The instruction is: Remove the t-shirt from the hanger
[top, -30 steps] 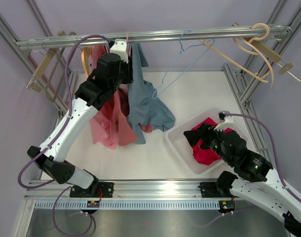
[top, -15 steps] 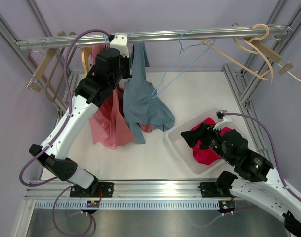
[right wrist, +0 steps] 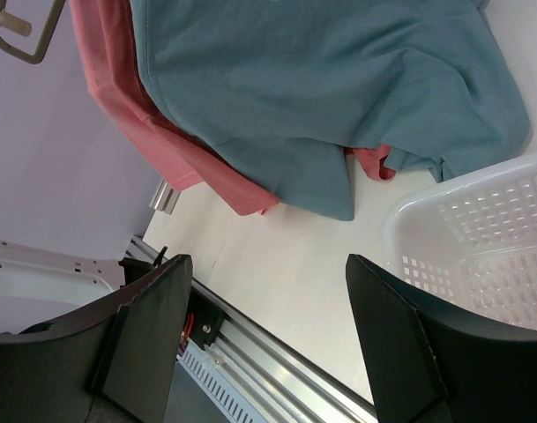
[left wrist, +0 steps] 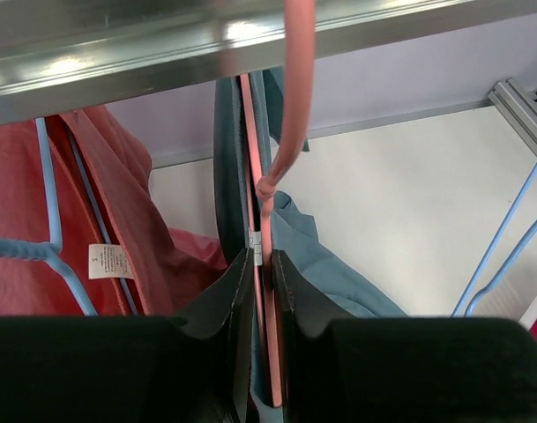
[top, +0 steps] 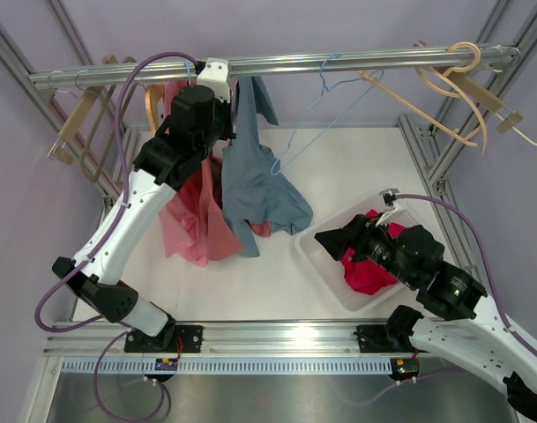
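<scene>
While my left gripper sits up at the rail, fingers pinched close on the pink hanger with only its neck between them, the teal t-shirt hangs from that hanger at upper centre-left of the top view, its long axis running straight down. Its hem fills the top of the right wrist view, ahead of my right gripper, whose fingers are spread wide and hold nothing. I judge the right arm nearer the hem, so the pull downward falls to it.

Left claw tight around pink hanger
</scene>
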Motion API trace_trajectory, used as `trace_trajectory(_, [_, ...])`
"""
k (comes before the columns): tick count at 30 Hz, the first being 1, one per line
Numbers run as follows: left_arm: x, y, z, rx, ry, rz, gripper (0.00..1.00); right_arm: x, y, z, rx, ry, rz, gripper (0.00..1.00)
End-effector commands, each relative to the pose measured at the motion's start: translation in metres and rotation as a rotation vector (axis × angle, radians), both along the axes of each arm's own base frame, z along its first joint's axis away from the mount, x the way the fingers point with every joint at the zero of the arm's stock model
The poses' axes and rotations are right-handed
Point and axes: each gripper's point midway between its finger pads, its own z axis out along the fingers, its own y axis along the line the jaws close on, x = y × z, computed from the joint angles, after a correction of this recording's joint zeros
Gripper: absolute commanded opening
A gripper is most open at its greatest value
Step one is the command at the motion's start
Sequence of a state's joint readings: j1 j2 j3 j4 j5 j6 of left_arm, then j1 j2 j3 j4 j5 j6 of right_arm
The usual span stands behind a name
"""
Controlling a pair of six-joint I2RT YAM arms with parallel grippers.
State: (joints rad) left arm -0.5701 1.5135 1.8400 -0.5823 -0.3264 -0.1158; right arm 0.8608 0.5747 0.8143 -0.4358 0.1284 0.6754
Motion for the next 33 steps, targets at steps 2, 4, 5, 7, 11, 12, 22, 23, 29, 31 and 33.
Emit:
trace_trajectory(2, [0.007, 0.001, 0.021, -0.018, -0.060, 0.016, 0.16, -0.005, 0.001, 0.027, 0.052, -0.065, 0.033, 0.79])
trace_trajectory(4, [0.007, 0.001, 0.022, -0.021, -0.063, 0.017, 0.18, -0.005, -0.002, 0.026, 0.050, -0.067, 0.025, 0.79])
trace_trajectory(5, [0.007, 0.001, 0.023, -0.022, -0.064, 0.017, 0.19, -0.006, -0.002, 0.027, 0.052, -0.069, 0.024, 0.79])
trace_trajectory(7, [0.008, 0.000, 0.022, -0.020, -0.063, 0.016, 0.18, -0.006, -0.003, 0.028, 0.056, -0.070, 0.024, 0.79])
trace_trajectory(11, [0.009, 0.000, 0.017, -0.012, -0.052, 0.021, 0.04, -0.007, -0.001, 0.027, 0.059, -0.069, 0.032, 0.80])
trace_trajectory(12, [0.009, 0.002, 0.016, -0.010, -0.053, 0.027, 0.00, -0.007, -0.001, 0.027, 0.059, -0.067, 0.031, 0.80])
trace_trajectory(22, [-0.022, 0.013, 0.072, -0.120, -0.154, -0.003, 0.00, -0.006, 0.007, 0.031, 0.056, -0.087, 0.064, 0.80])
trace_trajectory(23, [-0.028, 0.015, 0.080, -0.130, -0.172, -0.007, 0.00, -0.006, 0.009, 0.032, 0.056, -0.088, 0.070, 0.79])
trace_trajectory(29, [-0.038, 0.014, 0.116, -0.159, -0.255, -0.056, 0.00, -0.004, 0.023, 0.025, 0.034, -0.083, 0.097, 0.80])
trace_trajectory(31, [-0.037, 0.011, 0.120, -0.162, -0.269, -0.072, 0.00, -0.004, 0.028, 0.021, 0.017, -0.079, 0.102, 0.81])
trace_trajectory(33, [-0.038, 0.011, 0.118, -0.166, -0.266, -0.073, 0.00, -0.005, 0.032, 0.020, 0.006, -0.081, 0.109, 0.81])
